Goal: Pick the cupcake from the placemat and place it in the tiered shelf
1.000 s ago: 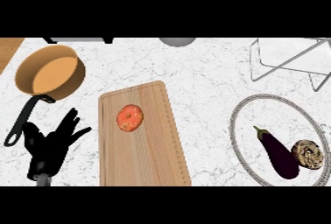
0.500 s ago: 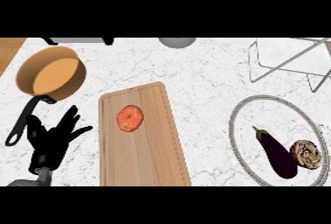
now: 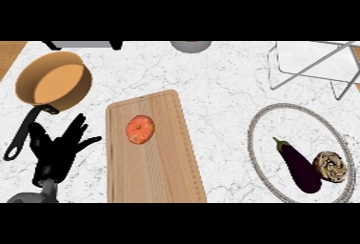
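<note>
Step in hand looks like the reach, not yet begun. Cupcake (image 3: 330, 166) sits at right of frame on the round placemat (image 3: 281, 112), just beside an eggplant (image 3: 298, 164); its top faces the camera, no clear long axis. Left hand (image 3: 57, 150) rests lower left, fingers spread wide, holding nothing. Right hand unseen. Next move likely needs a hand brought over to the cupcake, then to the wire shelf (image 3: 309, 66), upper right.

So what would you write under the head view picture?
Left hand open beside the pan; cupcake and eggplant wait on the placemat.

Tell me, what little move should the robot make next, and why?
Probably bring the right hand, not in view yet, toward the cupcake, which lies beside the eggplant on the round placemat at right. The left hand rests open far off.
</note>
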